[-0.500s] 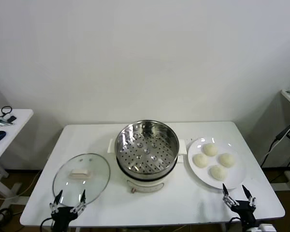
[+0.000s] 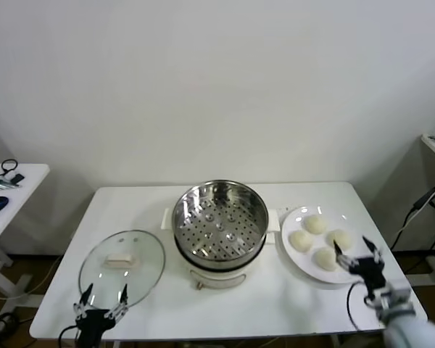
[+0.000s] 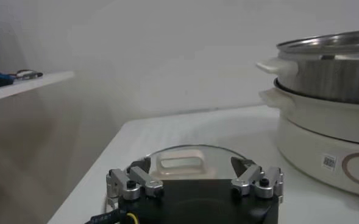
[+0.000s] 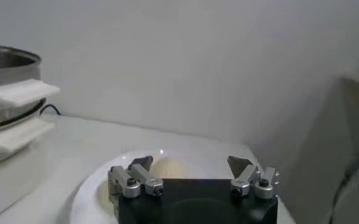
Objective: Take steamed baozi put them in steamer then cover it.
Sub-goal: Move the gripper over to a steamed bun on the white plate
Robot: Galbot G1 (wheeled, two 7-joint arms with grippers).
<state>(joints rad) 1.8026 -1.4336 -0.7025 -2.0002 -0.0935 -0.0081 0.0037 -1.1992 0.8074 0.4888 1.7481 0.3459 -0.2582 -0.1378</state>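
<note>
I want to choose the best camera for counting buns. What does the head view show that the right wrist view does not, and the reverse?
Only the head view shows all four baozi, the glass cover lying on the table and the left gripper. Only the right wrist view shows the steamer's white side handle from the side. Both show the steamer, the white plate and the open right gripper.

White table (image 2: 225, 308) carrying a steamer, a lid and a plate of buns

The steamer (image 2: 220, 232) is sitting at the table's middle, well to the side of both sets of jaws. The cover (image 2: 122, 262) is lying flat just ahead of the left gripper (image 2: 101, 299) and its spread jaws. The white plate (image 2: 296, 217) is resting under the right gripper (image 2: 355, 255), whose jaws are hanging parted over its near rim, possibly just clear of the closest bun.
</note>
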